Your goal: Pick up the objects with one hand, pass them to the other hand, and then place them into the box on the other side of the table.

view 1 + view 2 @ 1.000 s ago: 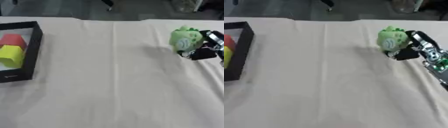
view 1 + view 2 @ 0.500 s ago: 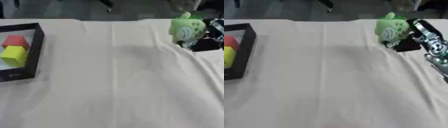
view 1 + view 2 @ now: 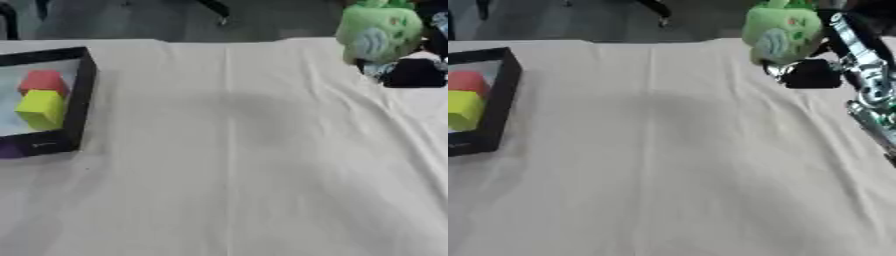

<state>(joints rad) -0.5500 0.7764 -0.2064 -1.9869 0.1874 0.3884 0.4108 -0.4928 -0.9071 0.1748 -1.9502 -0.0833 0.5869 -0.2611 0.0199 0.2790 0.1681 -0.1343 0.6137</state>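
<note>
Fingers [image 3: 798,75] of your right hand [image 3: 837,65] curl round the green toy [image 3: 779,31], lifted above the table's [image 3: 675,165] far right, with the box [image 3: 496,107] far left and your left hand out of sight.

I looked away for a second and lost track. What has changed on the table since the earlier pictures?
The right hand has lifted the green plush toy off the tablecloth; it was low on the cloth a second ago and is now held up near the table's far edge. The grip has not changed. The black box at the left, with its red block and yellow block, has shifted a little to the right.
</note>
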